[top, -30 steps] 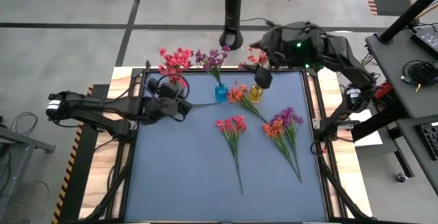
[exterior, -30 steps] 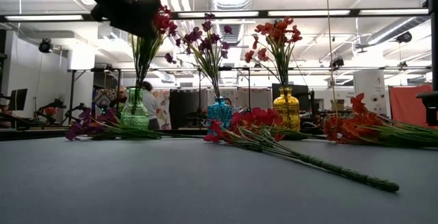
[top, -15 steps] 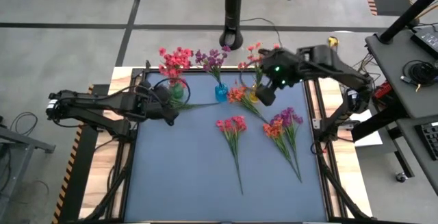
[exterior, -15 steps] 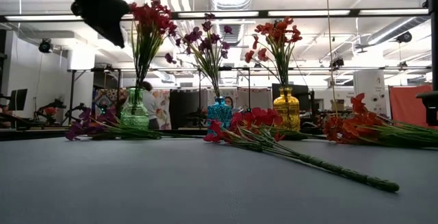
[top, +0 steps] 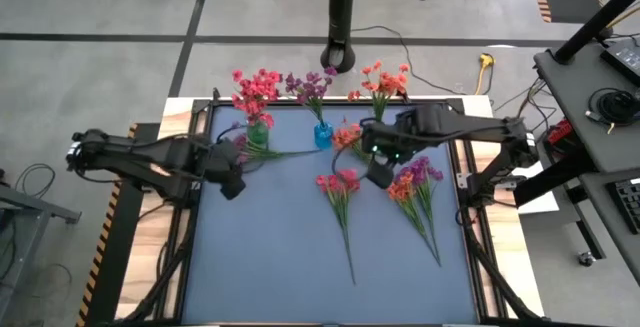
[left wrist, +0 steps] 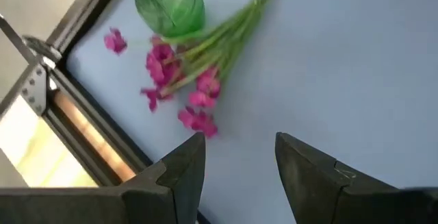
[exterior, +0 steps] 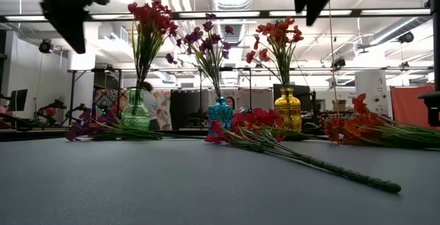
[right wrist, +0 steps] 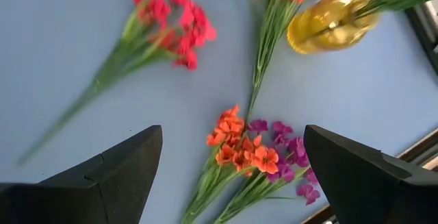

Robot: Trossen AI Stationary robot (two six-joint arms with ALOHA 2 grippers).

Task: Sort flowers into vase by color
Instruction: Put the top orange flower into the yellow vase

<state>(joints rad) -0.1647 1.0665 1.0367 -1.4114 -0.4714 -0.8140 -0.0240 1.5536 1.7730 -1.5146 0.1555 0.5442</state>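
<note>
Left gripper (top: 231, 182) hangs above the mat's left part, fingers parted with an empty gap between them; just ahead of it a purple sprig (left wrist: 183, 90) lies flat, blossoms toward the mat's edge, stems running past the base of the green vase (top: 257, 133); that vase holds pink-red flowers (top: 255, 87) upright. Beyond, further right, the blue vase (top: 322, 134) carries purple blossoms (top: 312, 84); the yellow vase (right wrist: 330, 22) carries orange-red ones (top: 384, 78). Right gripper (top: 380, 174) hovers over the mat's middle — fingers spread wide, nothing between them; to its left a pink-red sprig (top: 340, 202) lies loose; directly below and ahead an orange sprig (right wrist: 241, 150) and a purple one (right wrist: 286, 152) lie side by side, touching; a further orange sprig (right wrist: 279, 5) lies beside the yellow vase.
</note>
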